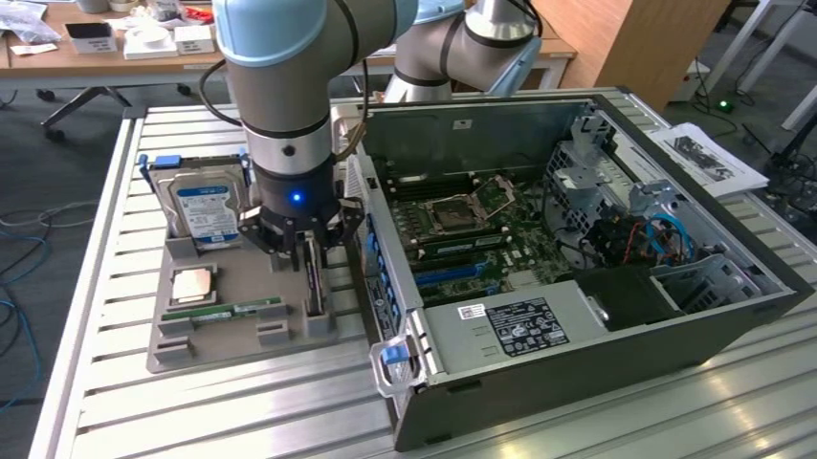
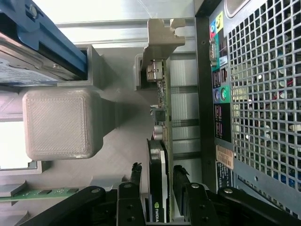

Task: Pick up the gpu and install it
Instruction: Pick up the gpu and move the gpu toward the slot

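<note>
The gripper [image 1: 310, 260] straddles the gpu [image 1: 314, 292], edge-on in its gray holder [image 1: 217, 349] beside the computer case [image 1: 715, 320]; jaws open, not yet pinching; pick-up stage, I'd judge; a square squeeze on its faces is needed.

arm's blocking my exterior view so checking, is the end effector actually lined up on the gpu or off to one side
observer: Lined up. In the wrist view the end effector straddles the gpu, one side of it on each face of the edge-on card.
operator: closed on it
observer: No, the jaws are open. A sliver of gap shows between each finger and the card.
operator: which end is the bracket
observer: The metal bracket is at the end away from the end effector, beside an upright of the gray holder.
</note>
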{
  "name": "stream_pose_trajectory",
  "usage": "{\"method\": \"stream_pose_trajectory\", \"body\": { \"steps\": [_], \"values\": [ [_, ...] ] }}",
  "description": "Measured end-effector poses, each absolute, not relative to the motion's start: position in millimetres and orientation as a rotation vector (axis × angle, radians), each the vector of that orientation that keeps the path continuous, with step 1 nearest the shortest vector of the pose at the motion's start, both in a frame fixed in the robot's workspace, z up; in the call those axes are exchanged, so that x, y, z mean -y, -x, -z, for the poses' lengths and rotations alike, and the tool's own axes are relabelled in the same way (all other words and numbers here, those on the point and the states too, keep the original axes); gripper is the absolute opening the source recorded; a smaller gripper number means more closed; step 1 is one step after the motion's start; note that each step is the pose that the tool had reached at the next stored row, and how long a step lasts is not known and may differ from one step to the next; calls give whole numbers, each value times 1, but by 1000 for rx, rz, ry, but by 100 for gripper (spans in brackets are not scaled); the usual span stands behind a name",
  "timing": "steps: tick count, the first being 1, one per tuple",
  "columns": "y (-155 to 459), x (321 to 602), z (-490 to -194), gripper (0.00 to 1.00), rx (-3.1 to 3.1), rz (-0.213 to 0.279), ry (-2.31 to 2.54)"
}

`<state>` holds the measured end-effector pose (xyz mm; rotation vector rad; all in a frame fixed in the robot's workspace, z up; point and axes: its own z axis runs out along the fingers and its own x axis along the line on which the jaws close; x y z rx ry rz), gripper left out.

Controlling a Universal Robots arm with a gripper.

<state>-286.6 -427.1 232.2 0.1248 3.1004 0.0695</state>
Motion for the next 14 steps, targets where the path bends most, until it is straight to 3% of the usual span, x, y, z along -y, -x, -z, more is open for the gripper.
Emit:
{"method": "stream_pose_trajectory", "body": {
  "steps": [14],
  "values": [
    [286,429,-233,41,-3100,-70,-125]
  ]
}}
